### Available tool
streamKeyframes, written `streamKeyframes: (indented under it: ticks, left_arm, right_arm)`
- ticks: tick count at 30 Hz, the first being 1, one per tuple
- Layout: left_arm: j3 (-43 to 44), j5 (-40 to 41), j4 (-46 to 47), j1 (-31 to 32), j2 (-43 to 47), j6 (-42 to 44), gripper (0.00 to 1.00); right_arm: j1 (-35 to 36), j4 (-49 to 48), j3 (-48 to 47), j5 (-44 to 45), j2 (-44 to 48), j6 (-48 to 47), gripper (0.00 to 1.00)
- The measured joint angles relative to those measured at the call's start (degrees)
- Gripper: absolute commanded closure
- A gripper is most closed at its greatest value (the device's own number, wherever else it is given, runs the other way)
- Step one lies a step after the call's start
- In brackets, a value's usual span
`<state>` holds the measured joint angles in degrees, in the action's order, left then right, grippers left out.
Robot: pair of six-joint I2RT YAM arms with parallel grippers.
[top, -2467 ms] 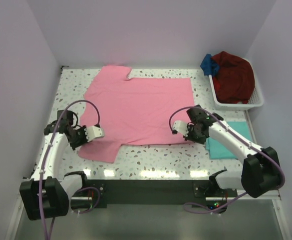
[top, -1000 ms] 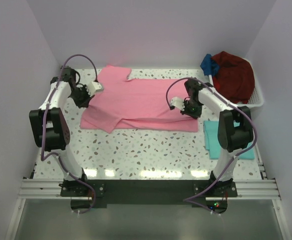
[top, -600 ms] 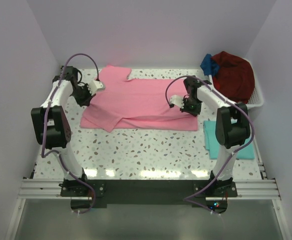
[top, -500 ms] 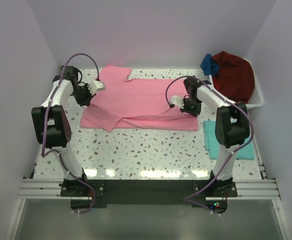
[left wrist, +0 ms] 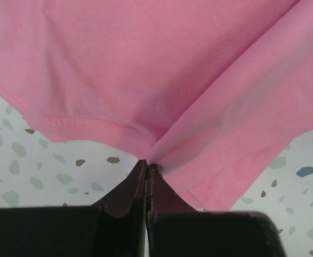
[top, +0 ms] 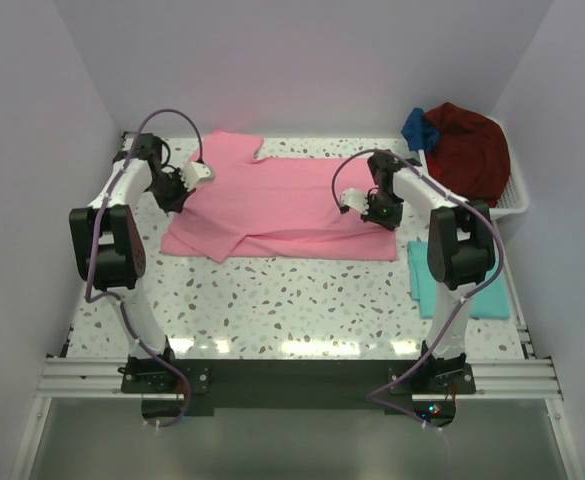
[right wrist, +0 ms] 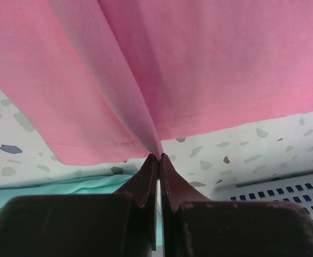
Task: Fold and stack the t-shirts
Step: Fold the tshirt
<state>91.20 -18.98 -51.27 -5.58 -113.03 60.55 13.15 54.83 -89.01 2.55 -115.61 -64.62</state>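
A pink t-shirt (top: pixel 282 205) lies across the far half of the table, its near part doubled over onto the rest. My left gripper (top: pixel 184 183) is shut on the pink cloth (left wrist: pixel 161 96) at the shirt's left side, the fabric pinched at the fingertips. My right gripper (top: pixel 370 205) is shut on a ridge of the same shirt (right wrist: pixel 145 80) at its right edge. A folded teal t-shirt (top: pixel 459 280) lies flat on the table to the right; its edge shows below the right fingers as teal cloth (right wrist: pixel 49 187). Dark red (top: pixel 469 150) and blue (top: pixel 417 128) garments are heaped in a basket.
A white plastic basket (top: pixel 512 200) stands at the far right corner, its lattice wall (right wrist: pixel 284 193) close to the right gripper. Pale walls enclose the speckled table (top: pixel 292 300) on three sides. A metal rail (top: pixel 292 375) with the arm bases runs along the near edge.
Both arms have carried the shirt's near edge away from the bases and over the rest, halving it. In the last second they crept slightly farther toward the back.
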Motion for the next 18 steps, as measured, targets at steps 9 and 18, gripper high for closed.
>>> streamKeyframes:
  ticks: [9, 18]
  left_arm:
    - [0.1, 0.4, 0.8, 0.0, -0.5, -0.4, 0.89]
    - [1.0, -6.7, 0.2, -6.9, -0.2, -7.7, 0.47]
  right_arm:
    - [0.0, -0.2, -2.9, 1.0, -1.7, 0.3, 0.67]
    - [-5.0, 7.8, -13.6, -5.0, -4.1, 10.0, 0.46]
